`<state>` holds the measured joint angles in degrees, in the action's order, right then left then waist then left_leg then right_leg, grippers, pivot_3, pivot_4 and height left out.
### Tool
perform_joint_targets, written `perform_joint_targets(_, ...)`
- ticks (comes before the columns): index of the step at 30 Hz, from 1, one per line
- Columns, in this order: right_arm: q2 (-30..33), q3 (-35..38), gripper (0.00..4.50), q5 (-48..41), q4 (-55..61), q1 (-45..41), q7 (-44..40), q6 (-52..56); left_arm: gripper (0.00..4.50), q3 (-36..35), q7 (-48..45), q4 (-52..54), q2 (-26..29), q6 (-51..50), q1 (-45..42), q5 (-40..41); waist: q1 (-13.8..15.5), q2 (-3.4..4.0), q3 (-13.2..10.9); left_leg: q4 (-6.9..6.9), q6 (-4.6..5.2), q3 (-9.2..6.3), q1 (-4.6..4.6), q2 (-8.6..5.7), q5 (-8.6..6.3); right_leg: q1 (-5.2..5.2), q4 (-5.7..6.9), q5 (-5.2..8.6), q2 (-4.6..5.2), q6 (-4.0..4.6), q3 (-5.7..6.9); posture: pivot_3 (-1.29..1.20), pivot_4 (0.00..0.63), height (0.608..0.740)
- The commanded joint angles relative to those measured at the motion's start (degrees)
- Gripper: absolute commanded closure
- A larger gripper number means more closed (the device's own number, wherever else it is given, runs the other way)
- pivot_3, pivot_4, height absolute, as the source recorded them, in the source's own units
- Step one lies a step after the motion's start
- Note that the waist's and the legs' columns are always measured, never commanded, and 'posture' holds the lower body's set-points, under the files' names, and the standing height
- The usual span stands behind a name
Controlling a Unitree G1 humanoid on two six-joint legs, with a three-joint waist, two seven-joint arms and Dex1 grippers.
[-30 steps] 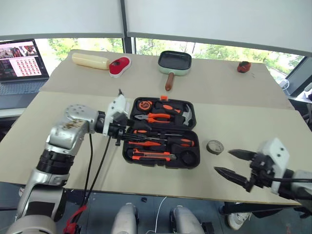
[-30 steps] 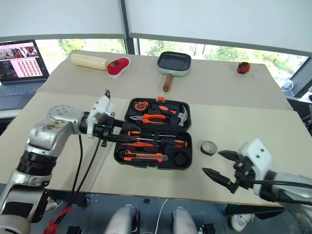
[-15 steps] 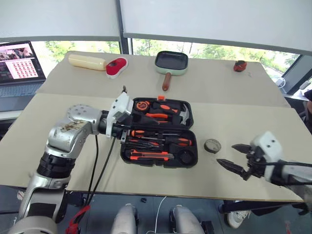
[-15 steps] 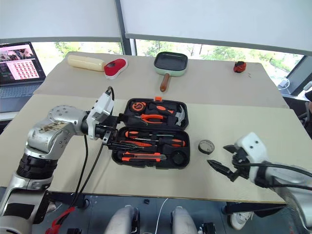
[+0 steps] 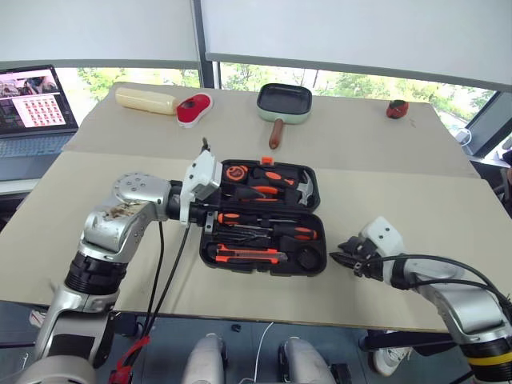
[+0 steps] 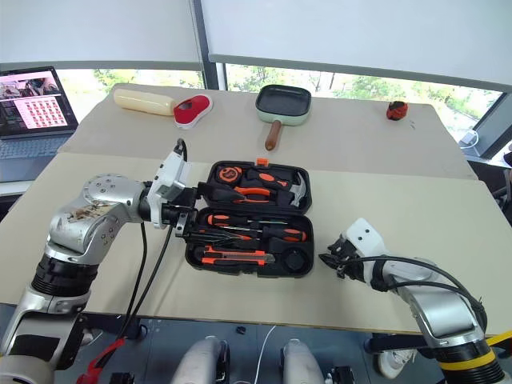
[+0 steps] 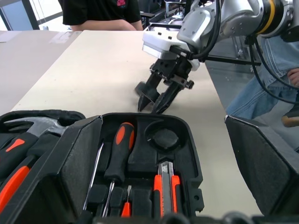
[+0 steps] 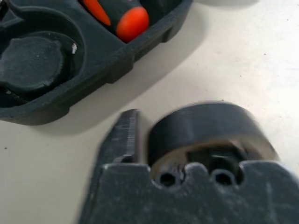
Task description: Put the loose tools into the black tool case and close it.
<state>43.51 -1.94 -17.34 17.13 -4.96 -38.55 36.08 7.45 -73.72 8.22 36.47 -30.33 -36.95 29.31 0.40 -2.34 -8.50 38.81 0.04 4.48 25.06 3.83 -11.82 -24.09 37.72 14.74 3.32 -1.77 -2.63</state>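
The black tool case (image 5: 319,205) lies open in the middle of the table. In its slots are two screwdrivers (image 5: 297,233) with orange-black handles and an orange-black utility knife (image 5: 248,256). Its round slot (image 5: 308,258) holds nothing. Just right of the case, my right gripper (image 5: 345,261) is low on the table, shut on the small dark tape roll (image 8: 205,128). One finger (image 8: 124,135) stands outside the roll's wall. My left gripper (image 6: 189,213) is open at the case's left edge and holds nothing.
Pliers (image 5: 260,192) and a hammer (image 5: 304,186) lie in the case's far half. At the back of the table are a green frying pan (image 5: 285,102), a pale bottle (image 5: 148,99), a red-white object (image 5: 195,108) and a small red thing (image 5: 398,109). A laptop (image 5: 32,100) stands far left.
My right gripper moved in towards the case, came down onto the tape roll and closed its fingers on it. My left gripper stayed at the case's left edge.
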Motion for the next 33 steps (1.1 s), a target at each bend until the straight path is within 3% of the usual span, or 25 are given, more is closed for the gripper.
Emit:
perform_joint_targets(1,0.46,1.75,4.39,1.22,-0.03,0.43,0.3,-1.03,0.0,-1.22,-0.22,1.85,0.98,0.66,0.39,0.67,0.0,0.0,0.0,0.0,0.0,0.0,0.0,0.0,0.0,0.0,0.0,0.0,0.0,0.0,0.0,0.0,0.15,0.74)
perform_joint_targets(5,1.88,4.81,4.46,-0.52,2.38,1.02,-1.72,-0.91,0.0,-0.79,-0.75,1.89,1.21,1.07,0.44,0.52,0.23,0.0,0.0,0.0,0.0,0.0,0.0,-0.01,0.0,0.01,-0.01,0.0,0.01,0.0,0.0,0.0,0.15,0.74)
perform_joint_targets(10,4.4,6.74,4.46,-9.22,13.34,-2.1,-8.68,1.92,0.0,-0.18,-1.82,2.22,2.0,1.56,0.76,0.09,0.04,0.04,-0.03,0.0,0.0,0.01,0.01,0.0,0.0,-0.01,-0.01,0.0,0.0,0.0,0.0,0.0,0.15,0.74)
perform_joint_targets(14,5.3,1.73,4.46,-11.39,19.06,-5.51,-10.96,4.56,0.0,0.47,-2.66,2.79,2.8,2.41,1.61,-0.58,-0.46,0.04,-0.03,-0.06,0.0,-0.06,0.0,0.07,0.0,-0.03,0.0,0.01,-0.08,0.01,0.0,0.0,0.15,0.74)
perform_joint_targets(19,6.21,-7.21,4.46,-4.8,17.6,-8.26,-11.02,2.81,0.0,0.71,-2.27,3.76,3.07,2.58,2.1,-0.59,-0.12,0.04,-0.04,-0.01,0.0,-0.05,0.02,0.01,0.0,-0.02,-0.02,0.01,-0.01,0.02,0.04,0.0,0.15,0.74)
perform_joint_targets(30,7.4,-10.47,0.81,-1.23,15.12,-10.38,-14.41,1.65,0.0,-0.7,-1.08,5.61,4.93,2.26,4.28,-0.26,0.11,0.04,-0.04,0.0,0.0,-0.03,0.03,0.03,0.0,-0.05,0.0,0.01,-0.02,0.02,0.03,0.0,0.15,0.74)
perform_joint_targets(33,7.45,-9.2,0.81,-2.19,15.54,-10.78,-15.28,2.16,0.0,-0.85,-0.9,5.26,5.09,2.4,4.19,-0.27,0.11,0.04,-0.04,0.01,0.0,-0.03,0.03,0.03,0.0,-0.04,0.0,0.01,-0.02,0.02,0.03,0.0,0.15,0.74)
